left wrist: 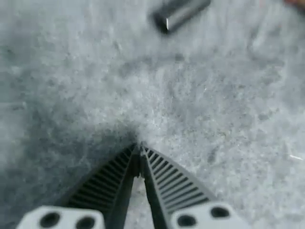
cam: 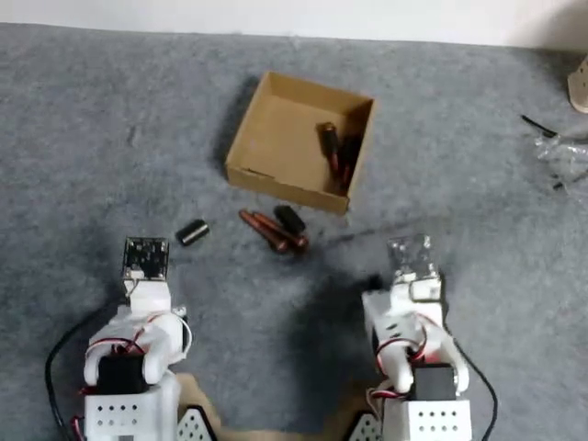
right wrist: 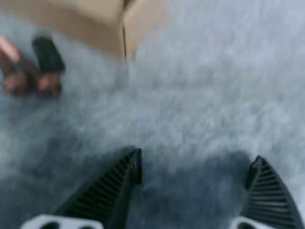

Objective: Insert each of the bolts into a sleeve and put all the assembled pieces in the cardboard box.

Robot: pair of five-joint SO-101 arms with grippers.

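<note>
Bolts (cam: 268,230), two copper-coloured ones, lie side by side on the grey carpet (cam: 83,129) just in front of the cardboard box (cam: 276,179). One black sleeve (cam: 289,219) rests against them. A second sleeve (cam: 191,231) lies apart, nearer the left arm. Inside the box, against its far-right wall, there are what look like two assembled pieces (cam: 333,147), dark sleeves with copper ends showing, so I judge the job roughly half done with two pairings to go.

Neither arm carries anything. The left gripper (left wrist: 140,155) hangs low over bare carpet with its ribbed fingers pressed together, and the lone sleeve sits just ahead of it. The right gripper (right wrist: 196,167) hovers with its jaws spread wide and nothing between them, the box corner and the bolt cluster off to one side ahead.

The step in hand looks like the start of the next pick-up. The left gripper would need to part its fingers before it can take the nearby sleeve. The right, already spread, would have to swing toward the bolts and pinch one along its shank without nudging its neighbour or the touching sleeve. Lining bolt and sleeve up end to end will be the fiddly part.
</note>
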